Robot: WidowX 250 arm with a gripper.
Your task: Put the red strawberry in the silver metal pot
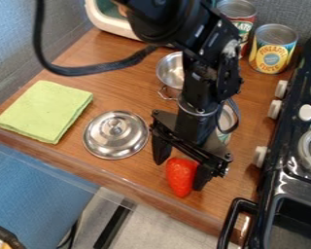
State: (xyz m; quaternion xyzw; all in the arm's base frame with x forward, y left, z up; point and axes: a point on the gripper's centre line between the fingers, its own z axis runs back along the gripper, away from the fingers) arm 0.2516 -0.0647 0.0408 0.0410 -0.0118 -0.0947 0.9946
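Wooden countertop (133,87) underlies a red strawberry (180,179), likely light, firm and slippery, best gripped across its broad middle, between the gripper's (180,175) spread jaws.

The toy strawberry (181,176) is bright red, and the metal gripper (180,175) is black. The square folded cloth (45,112) has a light yellow-green colour. The round metal lid (115,134) and the small metal pot (172,71) are both silver. The flat wooden counter (135,170) is brown, with fine grain lines. The cylindrical pineapple can (272,50) has a label of yellow and blue. The toy stove (269,168) is black, with knobs (274,109) of white.
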